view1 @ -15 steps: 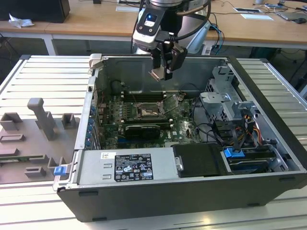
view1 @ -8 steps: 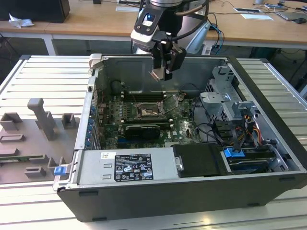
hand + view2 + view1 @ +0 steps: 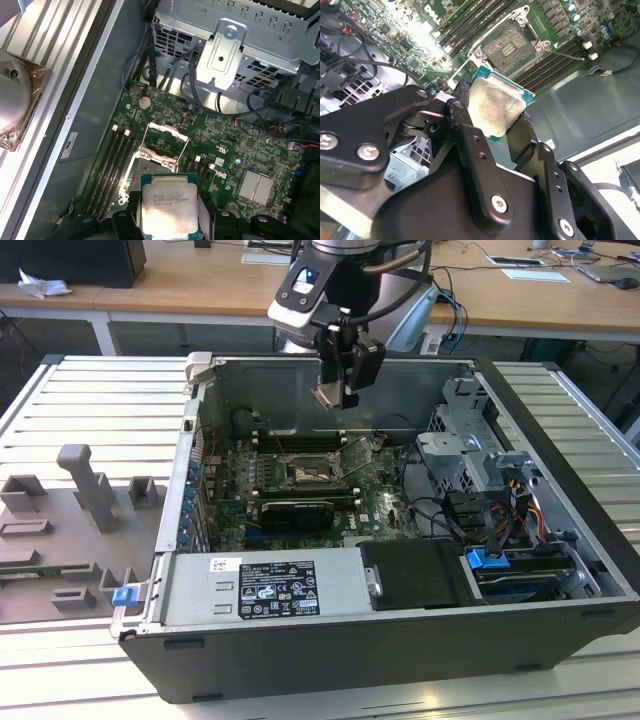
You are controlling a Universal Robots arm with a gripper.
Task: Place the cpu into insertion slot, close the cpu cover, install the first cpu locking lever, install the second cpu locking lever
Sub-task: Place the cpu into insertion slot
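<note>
At the exterior view's left a grey fixture plate is seen. A white printed label is stuck on the power supply, text too small to tell. The cpu is clamped in the gripper and held above the open socket; faint print is seen on its lid in the first wrist view. A drive cage is seen rightmost

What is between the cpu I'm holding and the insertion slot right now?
Nothing visible. The gripper is shut on the cpu above the motherboard, and the insertion slot lies bare, its contacts exposed. The cpu cover appears swung up off the slot, at its edge.
</note>
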